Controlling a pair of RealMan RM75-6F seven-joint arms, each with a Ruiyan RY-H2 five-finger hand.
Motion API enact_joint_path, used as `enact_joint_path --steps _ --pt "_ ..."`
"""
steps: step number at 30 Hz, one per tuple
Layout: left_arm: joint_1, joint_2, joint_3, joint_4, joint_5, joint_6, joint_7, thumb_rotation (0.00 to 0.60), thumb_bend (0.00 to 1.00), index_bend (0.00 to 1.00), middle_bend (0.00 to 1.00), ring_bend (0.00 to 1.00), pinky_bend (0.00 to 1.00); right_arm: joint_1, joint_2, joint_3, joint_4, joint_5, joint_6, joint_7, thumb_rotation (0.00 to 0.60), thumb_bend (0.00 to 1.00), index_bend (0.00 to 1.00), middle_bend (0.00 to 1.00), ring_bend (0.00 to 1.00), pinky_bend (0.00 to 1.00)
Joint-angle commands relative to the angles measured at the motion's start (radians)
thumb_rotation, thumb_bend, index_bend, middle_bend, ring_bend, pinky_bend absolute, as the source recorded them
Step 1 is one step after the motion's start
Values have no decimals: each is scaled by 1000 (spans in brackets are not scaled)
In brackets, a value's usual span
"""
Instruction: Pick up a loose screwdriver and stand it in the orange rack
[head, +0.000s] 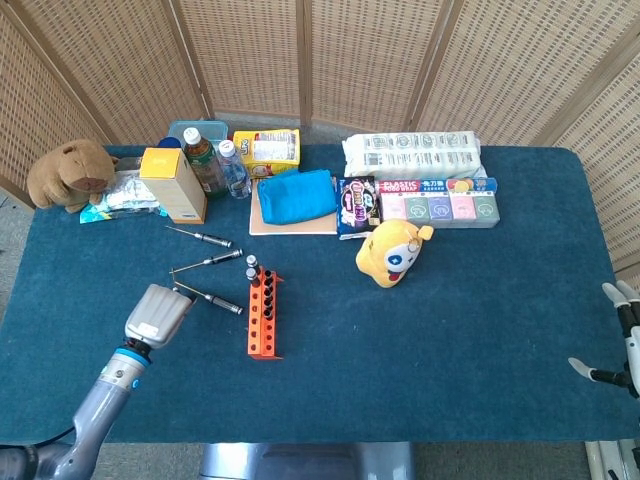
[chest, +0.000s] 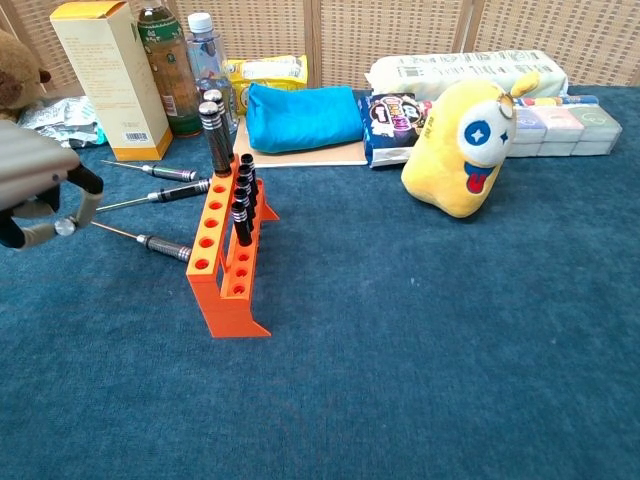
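Note:
Three loose screwdrivers lie on the blue cloth left of the orange rack (head: 264, 316) (chest: 226, 268). The nearest screwdriver (head: 212, 299) (chest: 150, 241) lies flat, its handle almost touching the rack's left side. A middle screwdriver (head: 208, 261) (chest: 162, 192) and a far screwdriver (head: 201, 236) (chest: 150, 171) lie behind it. Several black-handled drivers stand in the rack. My left hand (head: 155, 315) (chest: 38, 192) hovers left of the nearest screwdriver's tip, fingers (chest: 76, 208) hanging down and holding a fourth screwdriver by its handle. My right hand (head: 618, 345) is at the table's right edge, fingers spread and empty.
A yellow plush toy (head: 393, 252) (chest: 463, 148) sits right of the rack. Along the back stand a yellow box (head: 174, 185), bottles (head: 203, 158), a blue pouch (head: 296, 196), snack packs (head: 437, 203) and a brown plush (head: 68, 173).

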Motion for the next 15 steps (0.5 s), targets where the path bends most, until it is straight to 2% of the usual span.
enact_joint_path --steps 1,15 --pt "9 45 -4 -43 17 10 -34 600 393 552 1000 1000 1000 0 -1 -1 -2 -1 0 -3 600 0 0 0 0 0" --pt "35 186 -22 -165 63 30 -141 600 393 551 1000 1000 1000 4 -7 -8 -6 -10 -4 -18 600 0 0 0 0 0"
